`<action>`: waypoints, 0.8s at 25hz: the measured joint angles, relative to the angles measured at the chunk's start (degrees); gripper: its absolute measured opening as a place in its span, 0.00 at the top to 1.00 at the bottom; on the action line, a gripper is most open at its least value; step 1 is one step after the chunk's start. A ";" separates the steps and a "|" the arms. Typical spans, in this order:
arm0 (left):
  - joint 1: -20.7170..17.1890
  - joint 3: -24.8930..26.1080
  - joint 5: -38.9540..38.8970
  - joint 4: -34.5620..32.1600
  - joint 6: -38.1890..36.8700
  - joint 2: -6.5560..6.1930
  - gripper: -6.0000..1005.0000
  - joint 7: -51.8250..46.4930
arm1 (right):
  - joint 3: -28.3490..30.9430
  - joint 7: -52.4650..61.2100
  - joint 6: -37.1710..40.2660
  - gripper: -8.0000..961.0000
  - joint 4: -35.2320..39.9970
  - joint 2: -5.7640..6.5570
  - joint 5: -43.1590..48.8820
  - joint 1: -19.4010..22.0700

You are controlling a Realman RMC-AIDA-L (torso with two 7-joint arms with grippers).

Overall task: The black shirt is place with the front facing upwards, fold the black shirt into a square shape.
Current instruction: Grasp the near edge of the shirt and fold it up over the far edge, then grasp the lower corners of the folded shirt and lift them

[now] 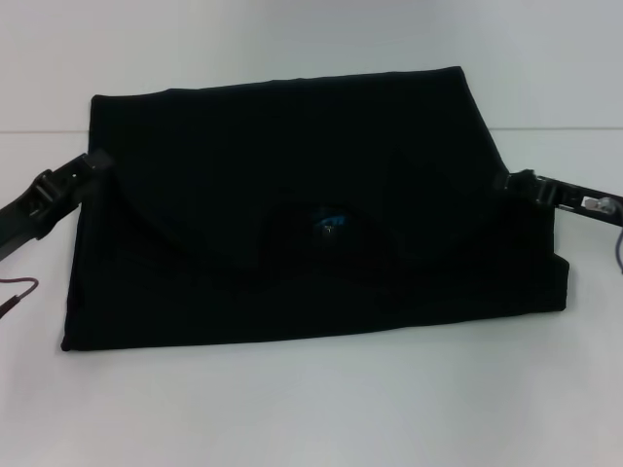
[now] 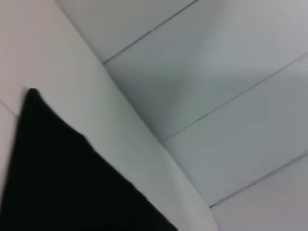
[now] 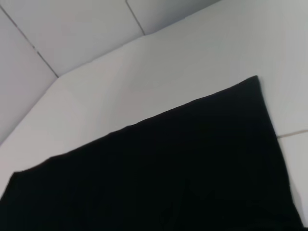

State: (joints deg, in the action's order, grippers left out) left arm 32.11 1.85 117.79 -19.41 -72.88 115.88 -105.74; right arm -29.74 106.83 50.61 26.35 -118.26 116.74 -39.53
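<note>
The black shirt lies on the white table as a wide folded slab, its far part laid over toward me. A small blue neck label shows in the middle. My left gripper is at the shirt's left edge, near its far corner. At the shirt's right edge is my right gripper. In the left wrist view only a black shirt corner shows. The right wrist view looks along the black shirt to its far edge.
A thin reddish cable hangs by my left arm. Another cable hangs by my right arm. The table's far edge meets a pale panelled wall.
</note>
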 joint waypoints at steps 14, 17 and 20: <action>-5.71 -9.44 0.60 -2.81 -16.48 -5.56 0.12 -6.21 | -1.34 -11.15 19.43 0.06 1.60 3.22 -10.63 6.82; -7.11 -14.83 1.06 -7.58 -17.50 -5.89 0.11 -9.19 | -3.35 -20.09 25.31 0.06 1.68 2.90 -7.46 6.90; -7.87 -17.90 3.10 -12.02 -18.79 -5.93 0.10 -11.27 | -4.49 -26.88 28.83 0.06 1.69 1.66 -4.26 7.03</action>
State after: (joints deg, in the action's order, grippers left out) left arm 24.24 -16.05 120.89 -31.43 -91.67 109.95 -117.01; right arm -34.23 79.96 79.44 28.04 -116.60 112.48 -32.49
